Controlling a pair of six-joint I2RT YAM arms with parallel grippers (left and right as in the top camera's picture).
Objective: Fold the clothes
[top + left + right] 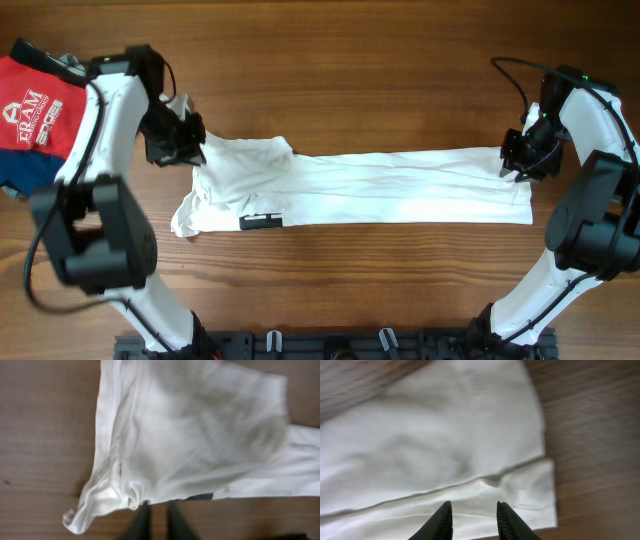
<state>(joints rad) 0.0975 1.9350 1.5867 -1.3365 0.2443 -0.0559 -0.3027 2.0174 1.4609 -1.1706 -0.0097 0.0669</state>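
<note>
**Q:** What is shown, and where does the task's garment lie?

**A:** A large white soft fabric shirt (380,185) lies as a long flat band across the middle of the brown wooden counter (350,60). Its small black label patch (261,221) sits on the near edge, towards the left end. The left gripper (190,140) hovers at the bunched left end, narrowly parted with bare wood showing in the gap. The right gripper (515,160) hovers over the squared right end, parted and grasping nothing.

**Q:** What could go wrong from here?

**A:** The left end is rumpled and its layers lie uneven. A pinch there would probably catch only the top layer, so the fold would skew. If either gripper rises close to the cloth, it could snag the hem and drag the band out of line.

**Q:** How many of each thing?

**A:** One white shirt, one black patch and two grippers. One folded red garment with a white logo (35,110) and one folded navy garment (20,180) lie beyond the left arm.
</note>
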